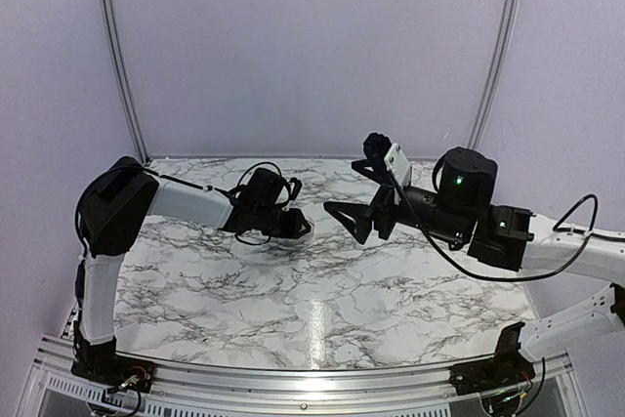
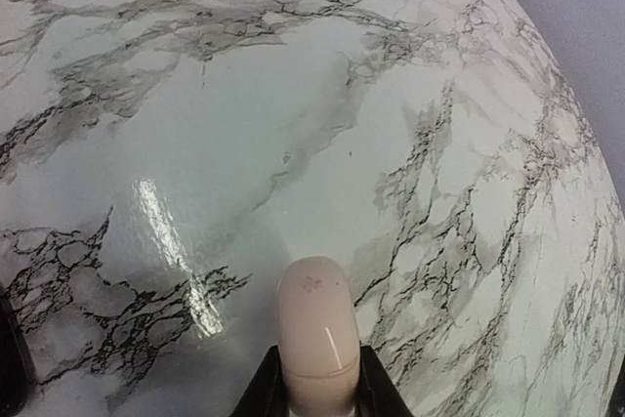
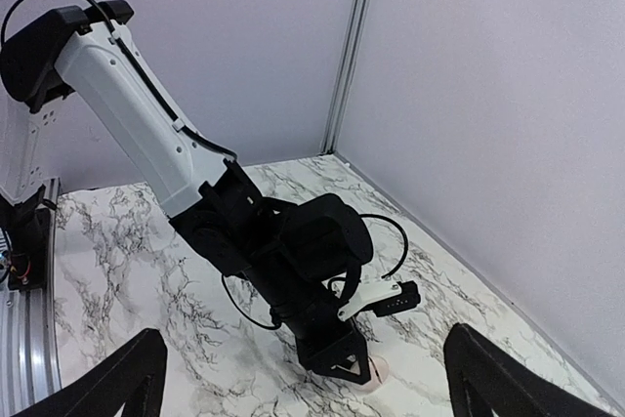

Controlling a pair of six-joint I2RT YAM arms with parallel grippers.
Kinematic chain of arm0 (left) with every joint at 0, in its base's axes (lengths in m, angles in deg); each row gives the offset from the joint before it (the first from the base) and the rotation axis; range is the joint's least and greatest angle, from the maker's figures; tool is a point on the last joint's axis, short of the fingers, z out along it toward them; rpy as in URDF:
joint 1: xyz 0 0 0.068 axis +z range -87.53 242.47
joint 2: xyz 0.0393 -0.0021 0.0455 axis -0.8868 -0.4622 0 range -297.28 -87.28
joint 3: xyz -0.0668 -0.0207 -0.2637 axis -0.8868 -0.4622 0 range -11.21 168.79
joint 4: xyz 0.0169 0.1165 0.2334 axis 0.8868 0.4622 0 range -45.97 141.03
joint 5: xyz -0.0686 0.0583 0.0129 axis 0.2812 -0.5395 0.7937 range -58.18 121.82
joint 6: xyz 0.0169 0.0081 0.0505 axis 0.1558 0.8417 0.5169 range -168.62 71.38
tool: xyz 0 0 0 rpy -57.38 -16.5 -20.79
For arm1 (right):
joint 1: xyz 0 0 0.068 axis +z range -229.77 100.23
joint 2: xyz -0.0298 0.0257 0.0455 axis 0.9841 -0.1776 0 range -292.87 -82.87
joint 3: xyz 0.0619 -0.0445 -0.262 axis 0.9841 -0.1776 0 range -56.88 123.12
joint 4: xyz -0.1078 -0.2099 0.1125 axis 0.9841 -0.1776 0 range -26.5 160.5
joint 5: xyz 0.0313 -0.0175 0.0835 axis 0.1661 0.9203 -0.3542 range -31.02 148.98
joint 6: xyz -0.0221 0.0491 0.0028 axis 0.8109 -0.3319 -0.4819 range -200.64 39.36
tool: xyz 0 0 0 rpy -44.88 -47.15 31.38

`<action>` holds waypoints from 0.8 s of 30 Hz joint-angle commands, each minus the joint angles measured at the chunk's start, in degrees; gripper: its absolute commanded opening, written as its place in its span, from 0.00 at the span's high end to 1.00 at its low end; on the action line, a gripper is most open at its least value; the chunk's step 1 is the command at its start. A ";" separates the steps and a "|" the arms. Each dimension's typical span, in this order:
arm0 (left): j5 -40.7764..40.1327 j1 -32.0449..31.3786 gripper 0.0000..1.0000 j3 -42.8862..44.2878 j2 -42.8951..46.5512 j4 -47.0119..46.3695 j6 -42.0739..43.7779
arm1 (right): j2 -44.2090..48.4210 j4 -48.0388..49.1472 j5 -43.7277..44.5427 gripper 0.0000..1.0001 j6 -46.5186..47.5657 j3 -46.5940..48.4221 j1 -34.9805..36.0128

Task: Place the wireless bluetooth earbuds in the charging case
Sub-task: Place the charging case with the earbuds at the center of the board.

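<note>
While my left hand [image 2: 319, 386] is clamped on the pale cream, pebble-shaped plastic charging case [image 2: 314, 319], the case's rounded end juts out beyond the grip, low over the white, black-veined marble worktop [image 2: 195, 124]. Farther off, my right hand [image 1: 344, 187] hangs wide open and empty above the worktop, turned toward the left one

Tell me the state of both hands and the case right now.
Left hand, shut on the charging case.
Right hand, open wide, holding nothing.
Charging case, gripped, lid looks closed.
Earbuds, none in view.
</note>
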 commanded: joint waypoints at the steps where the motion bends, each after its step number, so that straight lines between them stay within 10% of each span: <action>1: -0.01 1.15 1.00 2.78 -1.93 4.61 -1.36 | 0.20 0.81 0.64 0.02 -1.57 -0.29 -0.43; 9: 1.80 2.70 0.89 6.09 -5.06 8.44 -2.38 | -0.24 1.49 -0.55 0.02 -3.24 -1.14 -1.69; 24: -1.09 2.82 0.06 4.28 5.86 13.33 0.87 | -1.51 3.22 -10.05 0.02 -11.51 -3.03 -10.50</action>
